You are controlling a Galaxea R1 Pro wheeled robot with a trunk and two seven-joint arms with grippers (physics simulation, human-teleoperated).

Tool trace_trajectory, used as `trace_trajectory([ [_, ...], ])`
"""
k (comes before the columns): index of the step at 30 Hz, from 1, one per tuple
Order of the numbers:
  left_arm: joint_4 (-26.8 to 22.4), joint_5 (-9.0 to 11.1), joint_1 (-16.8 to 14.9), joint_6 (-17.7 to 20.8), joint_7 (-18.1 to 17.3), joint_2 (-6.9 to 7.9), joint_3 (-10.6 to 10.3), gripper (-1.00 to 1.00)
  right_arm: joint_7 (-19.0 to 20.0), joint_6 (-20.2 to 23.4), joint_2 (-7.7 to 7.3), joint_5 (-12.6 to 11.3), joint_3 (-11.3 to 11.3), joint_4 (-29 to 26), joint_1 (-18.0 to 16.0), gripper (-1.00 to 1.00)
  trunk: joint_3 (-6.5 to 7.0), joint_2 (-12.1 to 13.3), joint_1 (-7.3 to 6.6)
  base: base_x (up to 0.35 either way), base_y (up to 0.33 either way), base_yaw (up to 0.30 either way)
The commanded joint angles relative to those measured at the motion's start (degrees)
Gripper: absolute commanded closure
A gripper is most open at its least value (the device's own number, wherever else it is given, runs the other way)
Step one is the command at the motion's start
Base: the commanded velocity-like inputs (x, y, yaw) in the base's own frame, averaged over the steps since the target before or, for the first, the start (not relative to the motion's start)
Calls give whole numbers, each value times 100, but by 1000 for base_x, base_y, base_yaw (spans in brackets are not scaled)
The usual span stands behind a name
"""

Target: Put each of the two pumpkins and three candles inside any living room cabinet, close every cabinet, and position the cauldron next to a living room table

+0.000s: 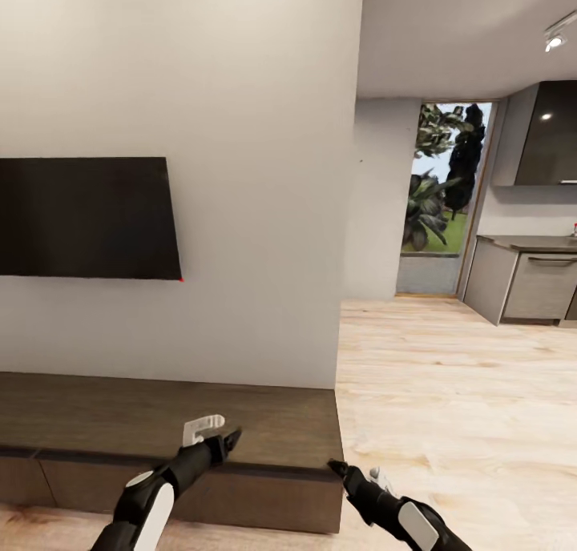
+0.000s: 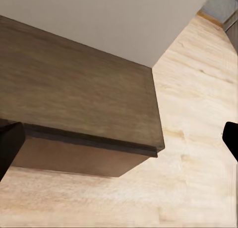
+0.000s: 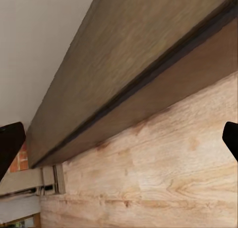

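Evidently, the dark-brown TV cabinet (image 1: 160,423) is faced at twelve o'clock with its fronts shut, while the left gripper (image 1: 228,441) and right gripper (image 1: 336,467), jaws spread and empty, are held low, seemingly because no pumpkin or candle is within reach.

The rendered scene is evenly and softly lit, with no hard shadows. Daylight enters through the glazed door (image 1: 445,184) at two o'clock in the head view, and a ceiling spotlight (image 1: 554,42) glares white near one o'clock. The TV (image 1: 86,217) reads flat black. Both wrist views look slightly soft, the wood floor (image 2: 198,138) grain smeared.
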Motion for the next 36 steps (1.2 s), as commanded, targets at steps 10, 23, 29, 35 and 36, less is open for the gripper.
trace_trajectory([
  [10, -522, 34, 418, 178, -6, -8, 0, -100, 1512, -313, -240, -97, -53, 43, 6, -100, -7, -4, 0, 0, 0, 0],
  [23, -574, 34, 462, 221, -10, -10, -1, -100, 1605, -813, -196, -115, -182, 317, 10, -100, -169, -365, 198, 0, 0, 0],
  [29, -572, 34, 463, 224, -9, -10, 6, -100, 1590, -1069, -182, -107, -243, 341, 10, -100, -276, -606, 329, 0, 0, 0],
  [35, -566, 34, 463, 224, -7, -10, 7, -100, 1573, -1063, -195, -94, -262, 353, 12, -100, -384, -846, 461, 0, 0, 0],
  [36, -565, 34, 463, 224, -7, -10, 7, -100, 1572, -1057, -194, -93, -264, 376, 10, -100, -402, -886, 483, 0, 0, 0],
])
